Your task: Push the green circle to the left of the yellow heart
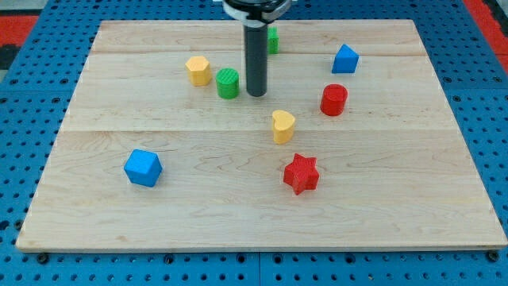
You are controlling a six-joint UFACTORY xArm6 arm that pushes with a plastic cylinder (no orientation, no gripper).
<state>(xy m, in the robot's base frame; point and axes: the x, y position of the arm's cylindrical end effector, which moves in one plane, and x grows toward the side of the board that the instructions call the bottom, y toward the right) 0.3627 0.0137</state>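
Wooden worktop: your tip is sitting just right of the green circle, yellow heart lying nearer, to its right; the gripper is showing.

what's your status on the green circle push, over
My tip down just right of the green circle. Yellow heart sits lower right, apart. Circle not yet left of heart; nothing between them but my tip.

Open board left of yellow heart; green circle above-left.
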